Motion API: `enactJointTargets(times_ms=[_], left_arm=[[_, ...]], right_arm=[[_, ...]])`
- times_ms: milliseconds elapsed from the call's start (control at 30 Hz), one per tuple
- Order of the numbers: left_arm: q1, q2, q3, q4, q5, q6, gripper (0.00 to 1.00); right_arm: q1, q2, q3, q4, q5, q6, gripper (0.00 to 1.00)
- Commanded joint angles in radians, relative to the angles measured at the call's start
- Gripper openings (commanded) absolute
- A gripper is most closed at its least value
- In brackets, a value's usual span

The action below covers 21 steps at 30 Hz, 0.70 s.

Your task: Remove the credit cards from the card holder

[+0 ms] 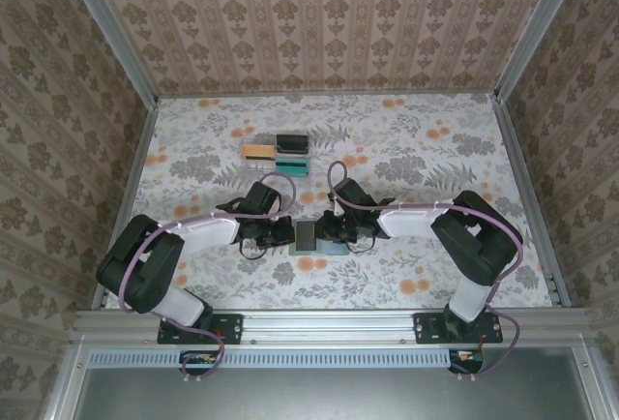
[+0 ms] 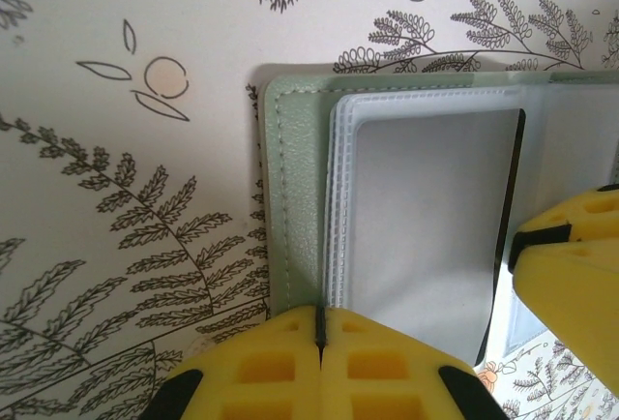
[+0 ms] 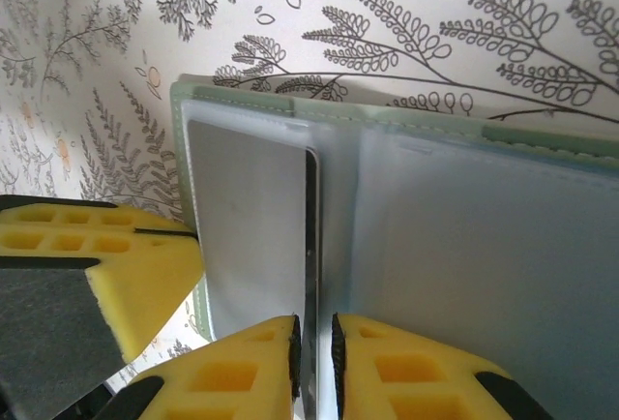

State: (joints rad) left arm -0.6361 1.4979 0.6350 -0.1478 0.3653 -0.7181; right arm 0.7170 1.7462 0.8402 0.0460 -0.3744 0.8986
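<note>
While the card holder (image 1: 308, 236) lies open on the counter (image 1: 435, 149) between both arms, the left tool (image 2: 319, 343) is fully closed at its near edge, seemingly pinning it. The right tool (image 3: 314, 352) is still partly open around the dark edge of a credit card (image 3: 247, 226) in a clear sleeve. Best to pull straight along the sleeve, slowly, with the holder pinned so it doesn't drag along

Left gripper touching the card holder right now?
Touching. The left wrist view shows the left gripper with its yellow fingers shut on the card holder's green edge, no gap.
</note>
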Motion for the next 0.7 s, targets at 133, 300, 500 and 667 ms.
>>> enactJointTargets(times_ms=[133,300,500,667], left_arm=[[-0.017,0.023,0.004,-0.013,-0.008,0.005,0.00],[-0.021,0.024,0.009,-0.015,-0.008,0.006,0.00],[-0.027,0.026,0.016,-0.016,-0.006,0.007,0.00],[-0.027,0.028,0.018,-0.025,-0.017,0.007,0.00]], right_arm=[[-0.004,0.034,-0.007,0.012,-0.020,0.023,0.20],[-0.004,0.043,-0.002,0.026,-0.040,0.025,0.14],[-0.004,0.039,-0.001,0.043,-0.058,0.025,0.08],[-0.012,0.004,-0.023,0.032,-0.037,0.019,0.00]])
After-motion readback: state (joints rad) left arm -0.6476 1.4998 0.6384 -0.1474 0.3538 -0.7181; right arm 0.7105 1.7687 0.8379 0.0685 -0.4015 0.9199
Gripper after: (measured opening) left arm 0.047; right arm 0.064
